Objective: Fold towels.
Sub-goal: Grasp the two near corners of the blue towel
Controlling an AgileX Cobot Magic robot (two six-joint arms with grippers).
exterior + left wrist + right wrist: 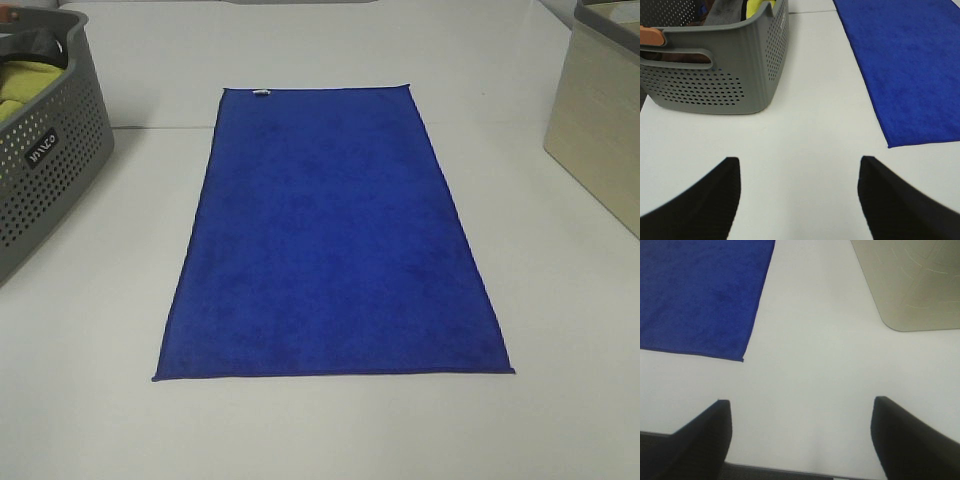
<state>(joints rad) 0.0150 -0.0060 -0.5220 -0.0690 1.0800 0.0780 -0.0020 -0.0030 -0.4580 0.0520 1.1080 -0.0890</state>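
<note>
**The blue towel is lying flat, waiting for its first fold**

The royal-blue, soft rectangular towel (335,235) is lying spread out flat in the middle of the white surface (560,330). There is no fold in it. Its small white tag (260,93) is sitting on the far short edge. So I think the job is at its very first step: getting hold of the towel.

The left claw (799,165) is standing wide and holding nothing. The right claw (801,402) is standing wide too, with nothing in it. Each claw is hanging over bare surface. A near corner of the towel is lying ahead of each claw, apart from it and not between its fingers.

Next, I think each claw is going to need to reach its own near corner, pinch the thin edge and lift it toward the far edge. The cloth is lying very flat, so the fingers are going to need to get right down to the surface.

The grey plastic basket with holes (50,170) is sitting off to the left, apart from the towel.
</note>
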